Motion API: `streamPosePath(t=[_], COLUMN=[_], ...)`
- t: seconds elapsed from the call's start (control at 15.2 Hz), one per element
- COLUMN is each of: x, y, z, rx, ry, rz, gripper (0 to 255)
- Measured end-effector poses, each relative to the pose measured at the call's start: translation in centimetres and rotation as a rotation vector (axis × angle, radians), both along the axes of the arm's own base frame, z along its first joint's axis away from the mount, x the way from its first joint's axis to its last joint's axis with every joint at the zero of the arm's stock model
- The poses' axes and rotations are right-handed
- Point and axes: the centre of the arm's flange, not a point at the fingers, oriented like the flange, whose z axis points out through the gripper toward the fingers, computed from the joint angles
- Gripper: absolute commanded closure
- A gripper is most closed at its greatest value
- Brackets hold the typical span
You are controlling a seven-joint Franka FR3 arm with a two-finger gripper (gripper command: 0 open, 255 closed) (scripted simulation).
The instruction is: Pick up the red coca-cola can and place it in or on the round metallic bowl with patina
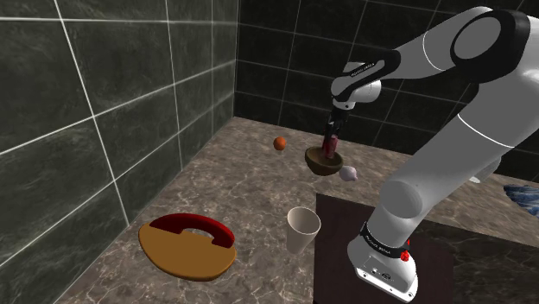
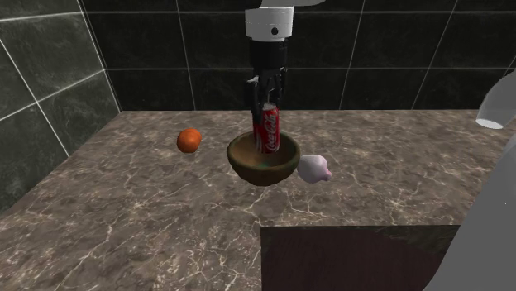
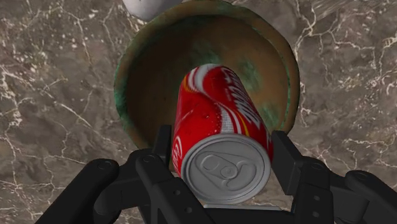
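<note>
1. Over the bowl's hollow: the red can hangs in my claw, its lower end down inside the bowl and about level with the rim in the second exterior view. I cannot tell whether its base touches the bowl floor.
2. Claw state: fingers closed partway, clamped on the can's upper sides just under the silver lid. Nothing else is in them.
3. In the wrist view the can seems to lean away from my finger line, not hang straight. Risk: let go like this and it tips over.
4. The bowl floor is curved and patchy green-brown. Risk: a base landing off-centre slides, and the can falls against the wall or over the rim. It is taller than the bowl is deep.
5. Risk on opening: one finger dragging the lid edge as I lift would pull the can over.
6. A pale lump sits just beside the bowl, and an orange ball lies near on the marble counter. A can that rolls out could knock either.
7. The white cup stands well apart, so I judge it safe.
</note>
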Motion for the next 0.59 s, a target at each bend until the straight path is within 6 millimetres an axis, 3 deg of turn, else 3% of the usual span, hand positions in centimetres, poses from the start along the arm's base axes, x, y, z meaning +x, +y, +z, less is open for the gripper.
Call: streamPosePath(t=[0.07,0.13,0.53,0.59], x=[0.0,0.0,0.01,0.12], y=[0.0,0.0,0.0,-0.08], z=[-0.01,-0.01,0.0,0.72], rx=[0.0,0.0,0.0,-0.001], ry=[0.0,0.0,0.0,-0.001], rz=[0.0,0.0,0.0,0.0], gripper=[255,0,0,0])
